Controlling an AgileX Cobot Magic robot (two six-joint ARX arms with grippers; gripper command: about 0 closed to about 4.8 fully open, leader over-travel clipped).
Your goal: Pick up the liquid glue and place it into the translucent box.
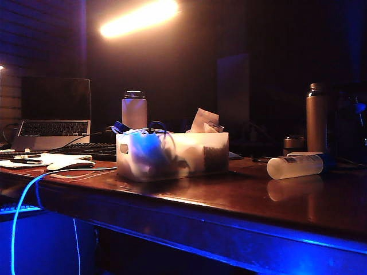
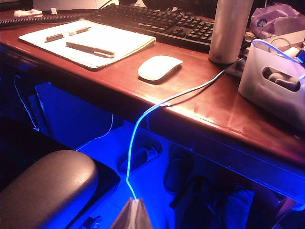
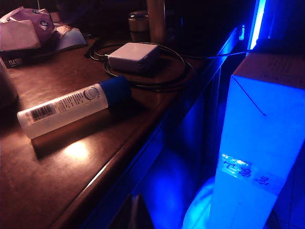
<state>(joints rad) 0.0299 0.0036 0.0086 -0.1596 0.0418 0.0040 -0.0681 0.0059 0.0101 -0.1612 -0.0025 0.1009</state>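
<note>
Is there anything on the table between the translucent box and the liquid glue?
No. In the exterior view, only bare wood separates the translucent box from the lying liquid glue.

The liquid glue point(image 3: 71, 107) is a milky whitish bottle with a dark blue cap and a white label band carrying a black barcode. The translucent box point(image 1: 172, 153) is frosted white, tinted blue at its 9 o'clock end. The bench point(image 1: 241, 197) is glossy reddish-brown wood. White mouse point(image 2: 159, 67), black keyboard point(image 2: 157, 21), glowing blue cable point(image 2: 143, 129).
</note>
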